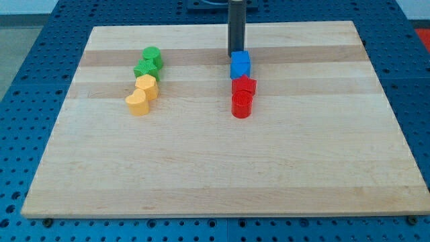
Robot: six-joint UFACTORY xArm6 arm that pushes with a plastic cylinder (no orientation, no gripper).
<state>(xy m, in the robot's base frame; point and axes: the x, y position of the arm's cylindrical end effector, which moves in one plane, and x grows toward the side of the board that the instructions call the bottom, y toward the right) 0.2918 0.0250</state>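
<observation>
1. Near the worktop's (201,175) top edge, my tip (236,52) touches the blue block (240,65); no gripper fitted.
2. Red blocks (242,96) sit just below; green (148,62) and yellow (142,95) blocks leftward.

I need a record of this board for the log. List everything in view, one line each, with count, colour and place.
Green blocks: two, green, shapes unclear, touching, upper left of the board.
Yellow blocks: two, yellow-orange, one heart-like, directly below the green pair, forming one column with it.
Blue block: one, blue, cube-like, top centre-right of the board.
Red blocks: two, red, the lower one a cylinder, stacked in a column just below the blue block.
Board: one, light wood, fills most of the view.
Base: one, blue perforated surface, around the board.
My tip: one dark rod, coming down from the view's top, its end at the blue block's top edge, apparently touching it.
</observation>
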